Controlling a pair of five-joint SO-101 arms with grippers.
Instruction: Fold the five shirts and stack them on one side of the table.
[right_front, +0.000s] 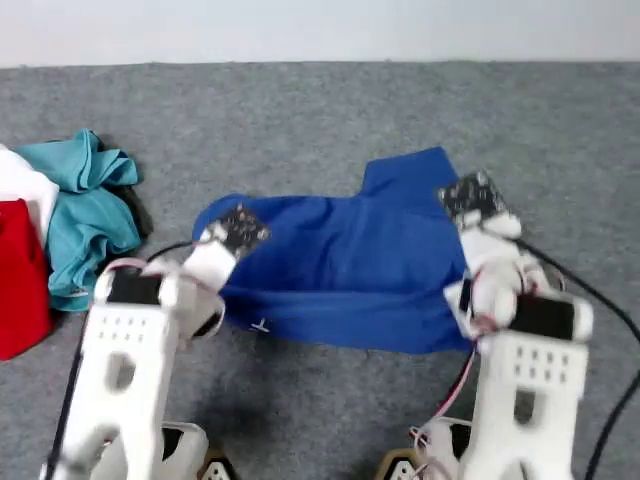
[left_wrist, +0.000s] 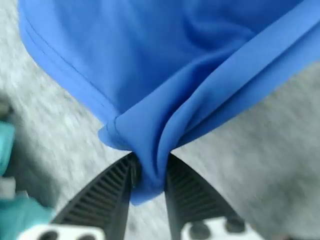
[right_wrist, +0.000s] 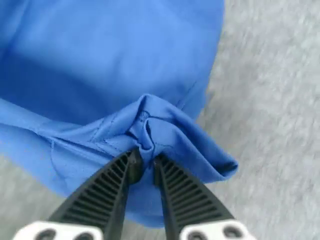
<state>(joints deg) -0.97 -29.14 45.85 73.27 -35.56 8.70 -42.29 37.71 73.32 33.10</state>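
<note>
A blue shirt (right_front: 345, 265) lies spread across the middle of the grey table, partly folded over itself. My left gripper (right_front: 238, 232) is at the shirt's left edge, shut on a bunched fold of the blue shirt (left_wrist: 165, 90), with the cloth pinched between the black ribbed fingers (left_wrist: 112, 187). My right gripper (right_front: 478, 203) is at the shirt's right edge, shut on a gathered corner of the blue shirt (right_wrist: 110, 65) between its fingers (right_wrist: 107, 190). The cloth hangs lifted between the two grippers.
A teal shirt (right_front: 88, 215) lies crumpled at the table's left side, with a red shirt (right_front: 20, 275) and a white shirt (right_front: 22, 185) beside it at the left edge. Grey table (right_front: 300, 110) stretches behind the blue shirt.
</note>
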